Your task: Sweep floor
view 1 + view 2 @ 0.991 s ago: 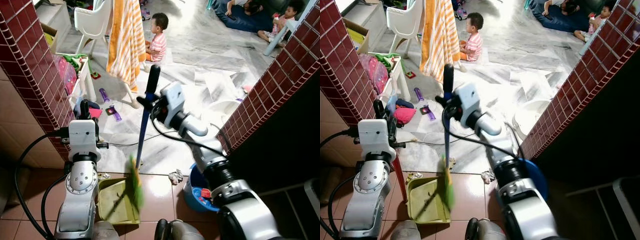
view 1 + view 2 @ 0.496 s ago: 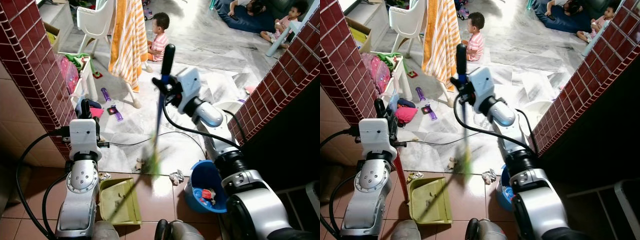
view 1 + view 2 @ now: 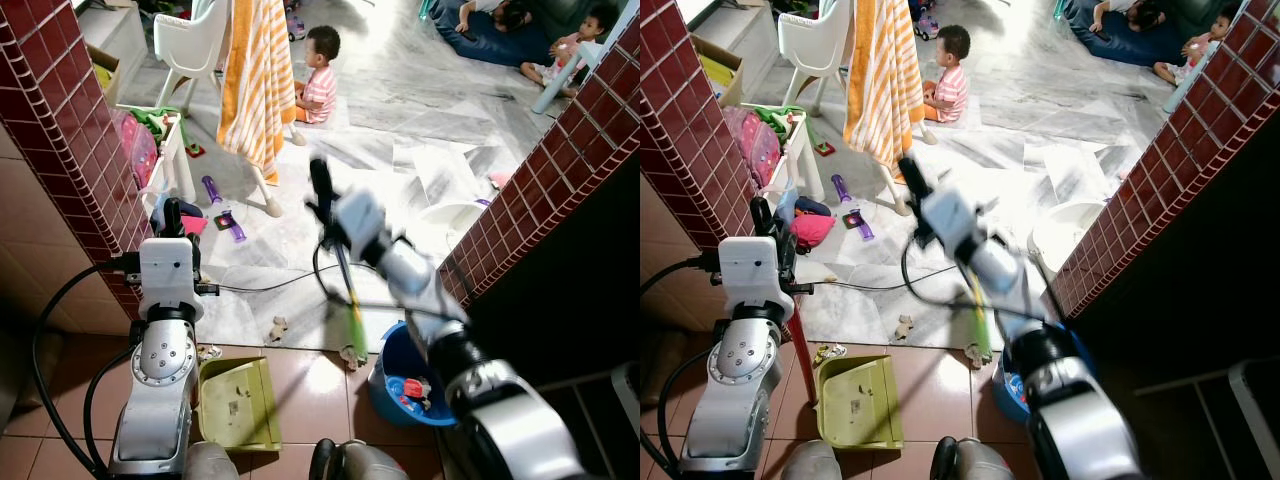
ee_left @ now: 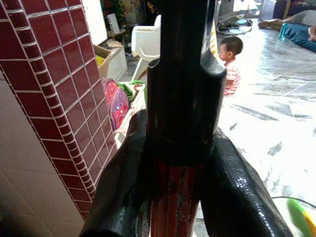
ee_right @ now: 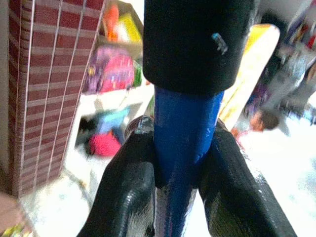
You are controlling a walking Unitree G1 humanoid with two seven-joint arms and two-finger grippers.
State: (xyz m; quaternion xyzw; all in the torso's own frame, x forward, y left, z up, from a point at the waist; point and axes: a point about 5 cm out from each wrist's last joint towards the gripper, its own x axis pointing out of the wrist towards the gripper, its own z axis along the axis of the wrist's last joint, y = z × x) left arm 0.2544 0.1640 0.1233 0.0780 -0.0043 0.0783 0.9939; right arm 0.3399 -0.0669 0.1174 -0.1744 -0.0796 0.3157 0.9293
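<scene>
- The floor (image 3: 310,380) near the robot has shiny brown tiles, and past them it turns to grey and white marble.
- A red brick wall (image 3: 60,120) stands on the left, and another red brick wall (image 3: 560,160) stands on the right. The open way between them leads into a big bright room.
- The right end effector (image 5: 173,163) is squeezed tight on the blue handle of the broom (image 3: 345,290), just under its black top end.
- The broom leans out in front of the robot. Its green brush end is down at the line where the brown tiles meet the marble, touching a small crumpled scrap (image 3: 350,355).
- The left end effector (image 4: 180,163) is squeezed tight on the red and black handle of the dustpan (image 3: 238,400).
- The green dustpan sits flat on the brown tiles by the left arm, with little bits of dirt in it.
- Another small scrap (image 3: 276,327) lies on the marble, just past the dustpan.
- A blue bucket (image 3: 405,375) sits on the floor close to the right wall, beside the broom's brush end.
- A black cable (image 3: 260,288) runs across the marble.
- Farther in, a small child (image 3: 318,62) sits on the floor beside a hanging orange striped towel (image 3: 255,70) and a white chair (image 3: 190,40).
- More people (image 3: 520,25) sit at the far right of the room.
- Toys and a pink bag (image 3: 135,150) crowd the left wall.
</scene>
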